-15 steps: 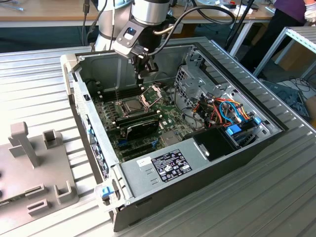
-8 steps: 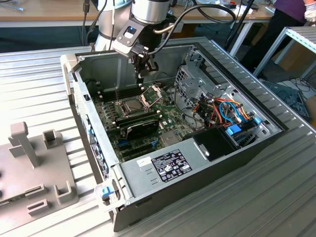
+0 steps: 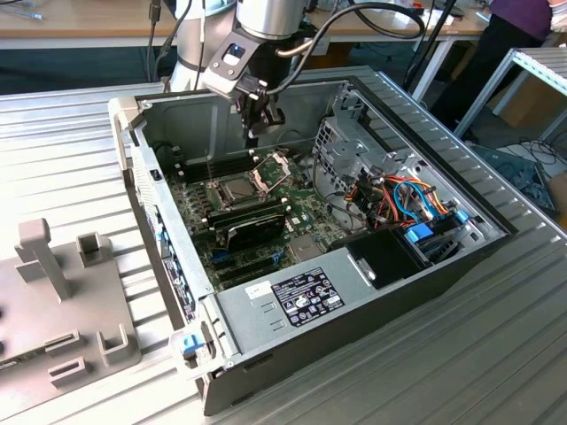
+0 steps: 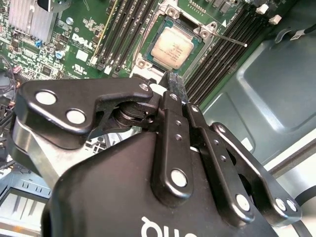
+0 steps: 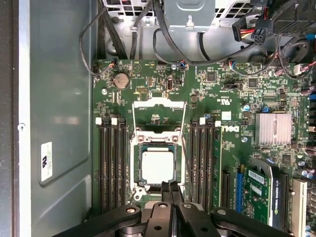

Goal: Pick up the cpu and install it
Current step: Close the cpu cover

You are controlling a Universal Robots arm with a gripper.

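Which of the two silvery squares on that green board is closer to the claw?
The cpu, smooth and flat, lying in the socket right by the claw. The other, a ribbed heatsink, sits farther off, past the memory slots.

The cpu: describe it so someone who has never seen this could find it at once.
Inside the open computer case lies a green motherboard. Between its two banks of black memory slots sits the cpu: the only flat, smooth, silvery square there, unlike the finned heatsink.
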